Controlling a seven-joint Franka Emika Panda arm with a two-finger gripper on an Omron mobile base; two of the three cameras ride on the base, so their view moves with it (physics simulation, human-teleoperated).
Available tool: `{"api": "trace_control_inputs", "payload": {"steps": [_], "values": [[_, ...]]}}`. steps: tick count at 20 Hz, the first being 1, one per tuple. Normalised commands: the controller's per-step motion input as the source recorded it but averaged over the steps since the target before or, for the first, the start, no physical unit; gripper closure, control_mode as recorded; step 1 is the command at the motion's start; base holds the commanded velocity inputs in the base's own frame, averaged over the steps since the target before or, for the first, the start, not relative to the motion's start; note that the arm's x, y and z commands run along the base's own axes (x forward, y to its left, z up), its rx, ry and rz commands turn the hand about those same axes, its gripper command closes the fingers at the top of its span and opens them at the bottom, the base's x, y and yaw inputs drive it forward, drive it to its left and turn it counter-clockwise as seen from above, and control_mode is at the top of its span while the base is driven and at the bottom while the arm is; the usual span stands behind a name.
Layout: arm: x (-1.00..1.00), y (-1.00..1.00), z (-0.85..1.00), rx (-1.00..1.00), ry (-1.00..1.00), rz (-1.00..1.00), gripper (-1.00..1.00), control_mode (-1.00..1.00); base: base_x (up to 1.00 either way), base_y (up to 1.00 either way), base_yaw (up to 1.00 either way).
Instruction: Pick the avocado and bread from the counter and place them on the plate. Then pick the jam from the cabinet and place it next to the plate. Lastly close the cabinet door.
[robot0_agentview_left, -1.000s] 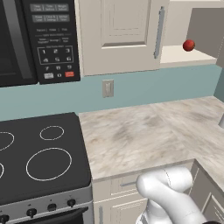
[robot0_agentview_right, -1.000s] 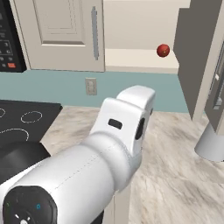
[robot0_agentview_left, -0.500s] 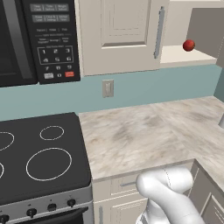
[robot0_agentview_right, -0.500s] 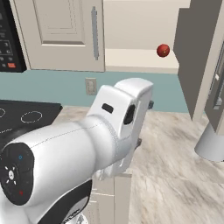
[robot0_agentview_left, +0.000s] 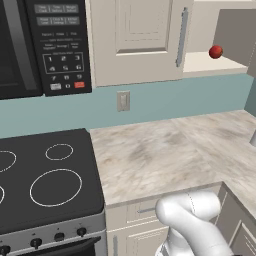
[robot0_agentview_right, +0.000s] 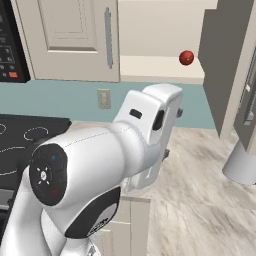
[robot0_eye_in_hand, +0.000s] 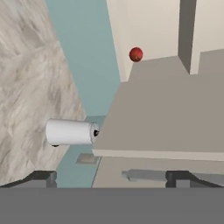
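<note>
The jam (robot0_agentview_left: 215, 51) is a small red jar on the shelf of the open cabinet (robot0_agentview_left: 210, 64), also seen as jam (robot0_agentview_right: 186, 57). The cabinet door (robot0_agentview_right: 225, 65) stands swung open to the right of it. In the hand view the jam (robot0_eye_in_hand: 136, 54) sits far off at the top, well beyond my gripper (robot0_eye_in_hand: 111, 179). The gripper is open, its fingertips (robot0_eye_in_hand: 43, 177) wide apart with nothing between them. The marble counter (robot0_agentview_left: 165, 155) spreads below the cabinet. The avocado, the bread and the plate are out of view.
A black stove (robot0_agentview_left: 47, 180) and a microwave (robot0_agentview_left: 40, 45) are on the left. A closed cream door with a silver handle (robot0_agentview_left: 181, 37) adjoins the open cabinet. A pale cylinder (robot0_agentview_right: 242, 160) stands on the counter at the right. My white arm (robot0_agentview_right: 105, 165) blocks much of the right base view.
The arm's big white link has swung across the right base view, its end now higher and further right. The jam, the door and the counter have stayed put.
</note>
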Motion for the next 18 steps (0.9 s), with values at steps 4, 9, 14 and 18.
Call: {"api": "trace_control_inputs", "payload": {"steps": [4,9,14,18], "values": [[0.01,-0.32,0.00,0.00,0.00,0.01,-1.00,-1.00,0.00,0.00,0.00],[0.00,-0.21,0.00,0.00,0.00,0.00,-1.00,-1.00,0.00,0.00,0.00],[0.15,-0.02,0.00,0.00,0.00,0.00,-1.00,-1.00,0.00,0.00,0.00],[0.17,-0.06,-0.02,0.00,0.00,0.00,-1.00,-1.00,0.00,0.00,0.00]]}}
